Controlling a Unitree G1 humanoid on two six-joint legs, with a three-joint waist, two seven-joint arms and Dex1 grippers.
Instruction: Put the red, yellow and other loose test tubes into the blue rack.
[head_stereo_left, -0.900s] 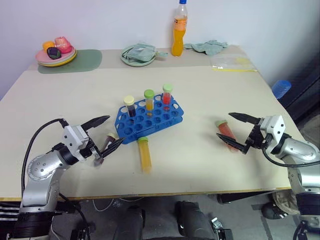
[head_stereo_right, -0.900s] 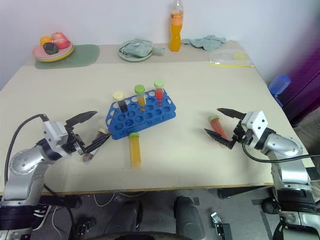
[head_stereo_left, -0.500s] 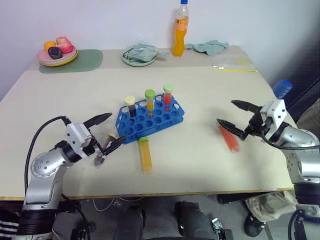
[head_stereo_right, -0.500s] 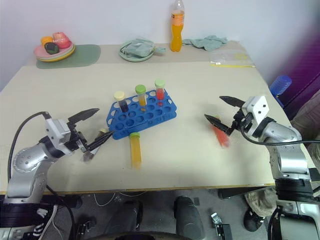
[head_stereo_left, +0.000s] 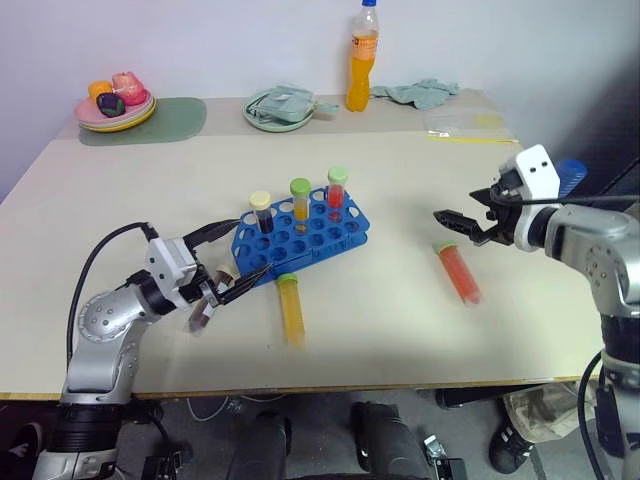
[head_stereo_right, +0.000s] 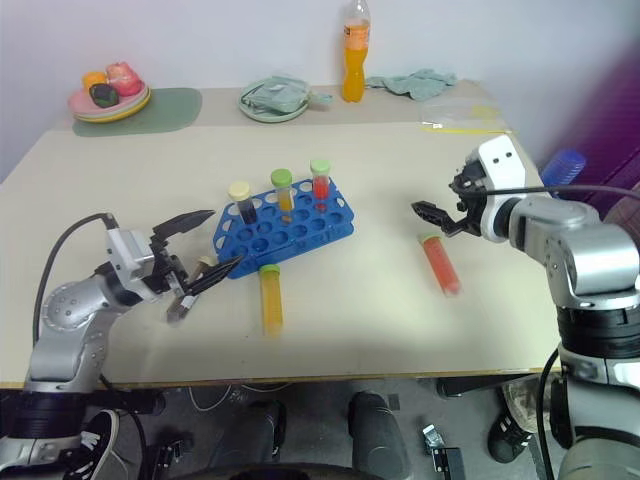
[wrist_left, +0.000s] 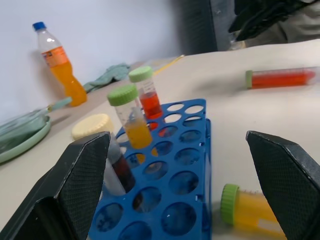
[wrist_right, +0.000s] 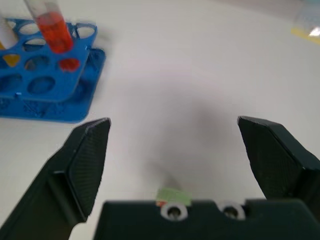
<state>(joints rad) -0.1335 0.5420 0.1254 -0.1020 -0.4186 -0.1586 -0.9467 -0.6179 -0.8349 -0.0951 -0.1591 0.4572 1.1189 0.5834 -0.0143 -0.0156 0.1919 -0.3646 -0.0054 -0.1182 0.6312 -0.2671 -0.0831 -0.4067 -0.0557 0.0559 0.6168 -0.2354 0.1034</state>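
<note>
The blue plastic rack (head_stereo_left: 300, 240) sits near the middle of the pale table (head_stereo_left: 400, 160), turned at a slant, and three capped tubes already stand in its back row: a cream-capped one with dark liquid (head_stereo_left: 260, 213), a green-capped one with amber liquid (head_stereo_left: 299, 204) and a green-capped one with red liquid (head_stereo_left: 336, 193). The rest of its holes are free, so there is plenty of room for what is left. Three loose tubes lie flat on the table. The fat yellow tube with a green cap (head_stereo_left: 290, 308) lies just in front of the rack, its cap nearly at the rack's near edge. The red tube with a green cap (head_stereo_left: 457, 271) lies well off to the robot's right. The right gripper (head_stereo_left: 470, 222) hangs just above and behind that red tube's cap, fingers spread wide and holding nothing, which looks to me like a line-up for a grab from above. The left gripper (head_stereo_left: 228, 260) is low by the rack's near left corner, likewise spread and empty; a small dark-tipped tube (head_stereo_left: 206, 303) seems to lie just under it, though I cannot make it out clearly.
</note>
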